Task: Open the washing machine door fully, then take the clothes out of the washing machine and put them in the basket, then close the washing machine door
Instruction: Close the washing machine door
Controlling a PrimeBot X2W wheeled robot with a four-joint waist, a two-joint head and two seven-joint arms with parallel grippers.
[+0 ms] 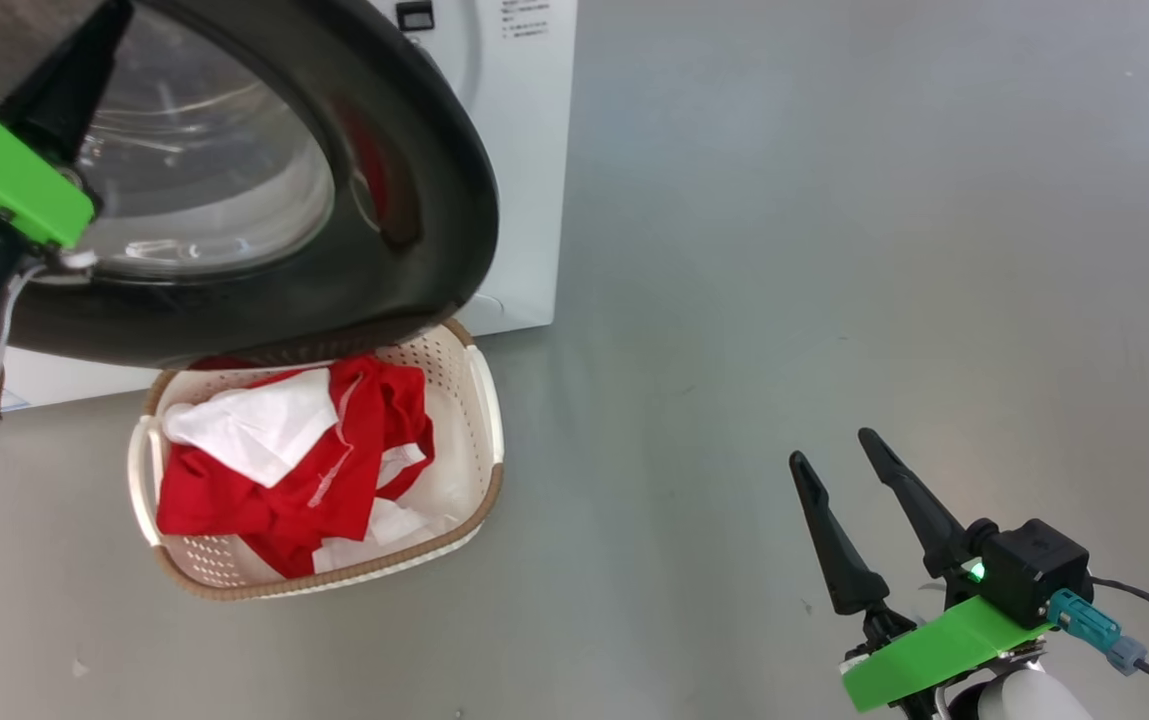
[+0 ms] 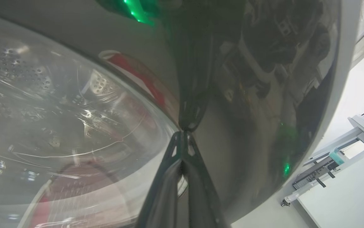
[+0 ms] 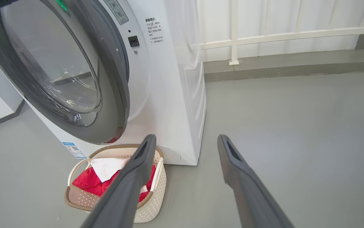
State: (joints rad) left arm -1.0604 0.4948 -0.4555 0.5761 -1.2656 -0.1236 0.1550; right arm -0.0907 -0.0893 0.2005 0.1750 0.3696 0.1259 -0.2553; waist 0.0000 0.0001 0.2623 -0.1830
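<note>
Washing machine door, head view: stands out at an angle from the white washing machine, its glossy black rim hanging over the far end of the basket.
Left tool, head view: upper left, dark fingers laid against the door's outer face.
Basket, head view: on the grey floor in front of the machine, with the red and white clothes heaped inside.
Right tool, head view: lower right, well apart from the basket, fingers spread wide, holding nothing.
Left tool, left wrist view: fingers pinched tight together, tips touching the black rim just beside the edge of the glass; drum holes show through it.
Right tool, right wrist view: fingers wide apart and empty, pointing at the machine's lower front corner.
Door, right wrist view: ajar above the basket.
</note>
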